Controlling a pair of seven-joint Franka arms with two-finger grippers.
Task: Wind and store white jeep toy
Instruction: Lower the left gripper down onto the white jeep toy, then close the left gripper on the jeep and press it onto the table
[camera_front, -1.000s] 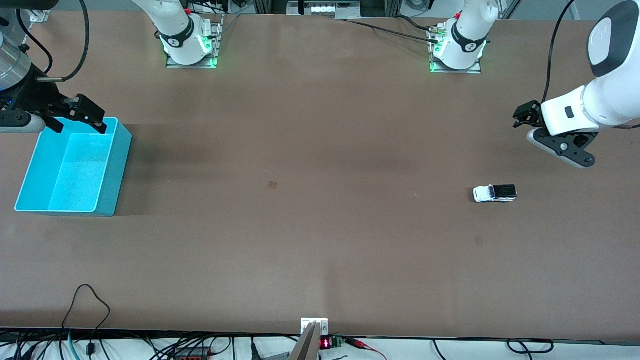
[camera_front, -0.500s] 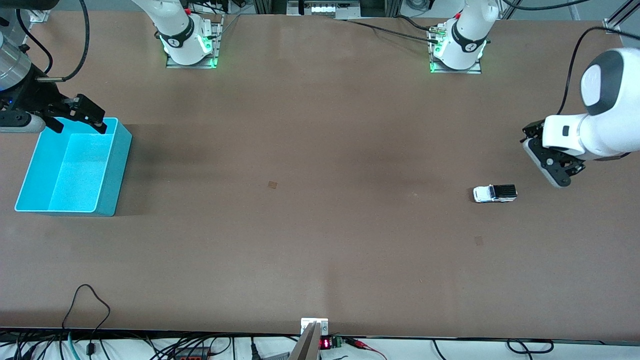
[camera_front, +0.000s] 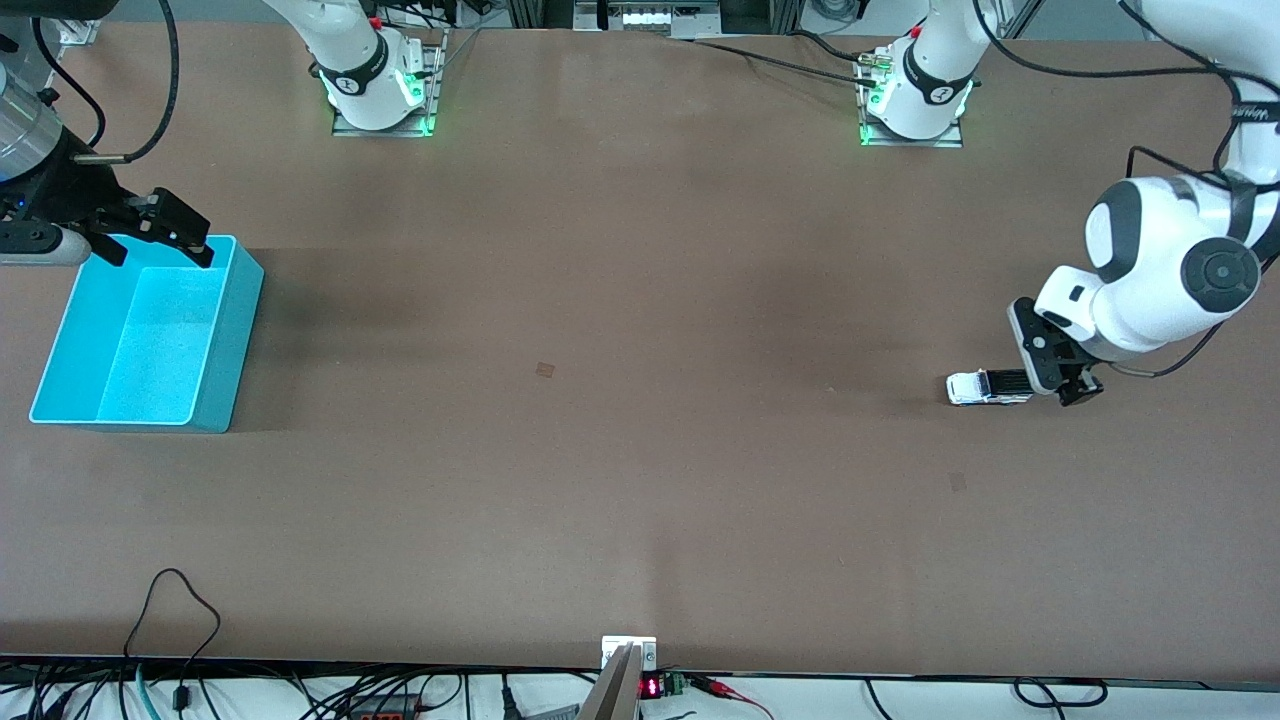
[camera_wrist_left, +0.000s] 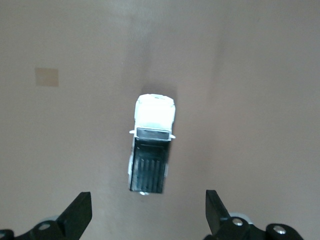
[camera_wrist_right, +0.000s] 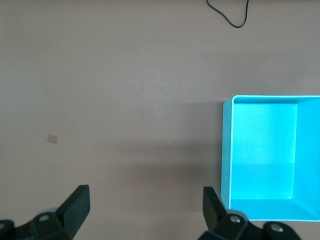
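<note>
1. Presently the step in hand looks like the approach for the first pick: the left pincer (camera_front: 1052, 375) hangs over the black rear end of the white jeep toy (camera_front: 988, 387), its fingers spread wide apart and holding nothing.
2. The white jeep toy sits on its wheels on the tabletop (camera_front: 640, 480), toward the left arm's end and about midway between the edge where the bases stand and the edge nearest the front camera.
3. In the left wrist view the toy (camera_wrist_left: 150, 150) lies lengthwise between the two open fingertips (camera_wrist_left: 77, 212), white hood pointing away from the pincer; the black rear bed is closest to it.
4. My reading is that the next move calls for a straight descent, so the fingers pass on either side of the narrow body, then a close across its width. The toy is small and on wheels, so an off-centre touch could roll it away.
5. The winding step has not begun.
6. The cyan bin (camera_front: 232, 330) stands at the right arm's end of the tabletop, and both the front and right wrist views show it (camera_wrist_right: 227, 150) with nothing inside.
7. The right pincer (camera_front: 155, 235) waits over the bin's rim on the bases' side, fingers apart and holding nothing.
</note>
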